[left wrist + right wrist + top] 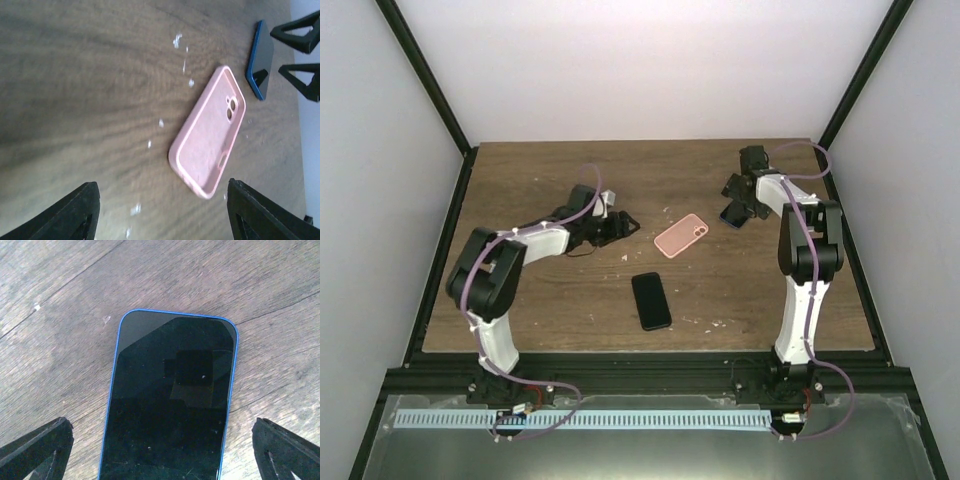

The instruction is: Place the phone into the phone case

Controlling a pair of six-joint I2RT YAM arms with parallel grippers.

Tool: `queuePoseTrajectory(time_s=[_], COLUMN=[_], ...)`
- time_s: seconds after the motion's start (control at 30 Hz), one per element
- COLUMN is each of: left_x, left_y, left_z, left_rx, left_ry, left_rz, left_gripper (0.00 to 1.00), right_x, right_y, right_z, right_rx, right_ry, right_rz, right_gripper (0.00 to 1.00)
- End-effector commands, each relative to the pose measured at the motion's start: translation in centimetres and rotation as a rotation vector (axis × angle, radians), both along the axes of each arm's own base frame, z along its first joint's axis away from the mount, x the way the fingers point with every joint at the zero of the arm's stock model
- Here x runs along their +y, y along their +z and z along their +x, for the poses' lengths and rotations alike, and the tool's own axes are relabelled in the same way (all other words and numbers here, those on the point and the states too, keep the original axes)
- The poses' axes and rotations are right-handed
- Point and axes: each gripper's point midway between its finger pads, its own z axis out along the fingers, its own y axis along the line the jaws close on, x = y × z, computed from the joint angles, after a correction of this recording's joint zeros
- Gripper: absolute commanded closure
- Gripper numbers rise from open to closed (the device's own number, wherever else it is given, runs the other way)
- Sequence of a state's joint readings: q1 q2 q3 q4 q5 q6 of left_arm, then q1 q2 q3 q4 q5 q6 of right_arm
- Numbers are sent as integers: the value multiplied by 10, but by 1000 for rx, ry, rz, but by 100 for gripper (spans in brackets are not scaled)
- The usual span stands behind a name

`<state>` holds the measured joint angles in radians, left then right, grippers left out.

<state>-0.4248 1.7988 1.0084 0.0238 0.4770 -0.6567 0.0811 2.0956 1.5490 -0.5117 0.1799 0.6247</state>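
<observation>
Right claw (160, 435), wide, straddles the blue phone (170, 390) far right; I'd lower squarely and pinch its long edges. Left claw (162, 200) wide by the case (210, 132).

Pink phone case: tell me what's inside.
Nothing: the pink case lies open side up, only its lining and camera cutout showing. The black phone and blue-edged phone sit outside it. The table beneath it is covered.

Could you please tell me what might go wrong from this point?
The right hand is open over the blue-edged phone, which lies flat on the table, so its thin edge may slip from the grasp. A second, black phone lies apart, mid-table, and could be picked by mistake. The pink case lies loose before the open left hand and may slide when pressed.
</observation>
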Motion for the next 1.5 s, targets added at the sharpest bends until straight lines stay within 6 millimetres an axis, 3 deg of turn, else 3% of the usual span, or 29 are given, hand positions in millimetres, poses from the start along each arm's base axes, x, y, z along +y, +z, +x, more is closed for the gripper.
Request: queuePoseTrajectory(time_s=[0.0, 0.2, 0.33, 0.77, 0.97, 1.1, 1.23, 1.33, 1.47], left_x=[-28, -47, -54, -83, -96, -105, -108, -111, -112], left_y=[5, -22, -33, -47, -61, -63, -65, -68, -69], left_z=[36, 53, 59, 49, 34, 13, -5, -11, -14], left_rx=[-85, -109, -131, -196, -185, -178, -184, -176, -179], left_ry=[-38, -78, -104, -199, -248, -301, -320, -336, -344], left_rz=[-57, 28, 80, 203, 230, 258, 250, 257, 268], left_gripper=[30, 32, 39, 44, 52, 54, 65, 74, 77], right_x=[-7, -5, -8, -10, -20, -24, -23, -21, -21], right_y=[2, -4, -9, -27, -27, -32, -34, -32, -32], right_z=[6, 9, 9, 5, -2, -14, -26, -37, -51], right_rx=[7, 11, 30, 88, 140, 184, 183, 172, 178], right_ry=[-59, -92, -111, -130, -106, -81, -39, -14, 13], right_rz=[25, 57, 46, 36, -43, -78, -84, -78, -86], right_gripper=[2, 3, 3, 7, 11, 14, 21, 23, 25])
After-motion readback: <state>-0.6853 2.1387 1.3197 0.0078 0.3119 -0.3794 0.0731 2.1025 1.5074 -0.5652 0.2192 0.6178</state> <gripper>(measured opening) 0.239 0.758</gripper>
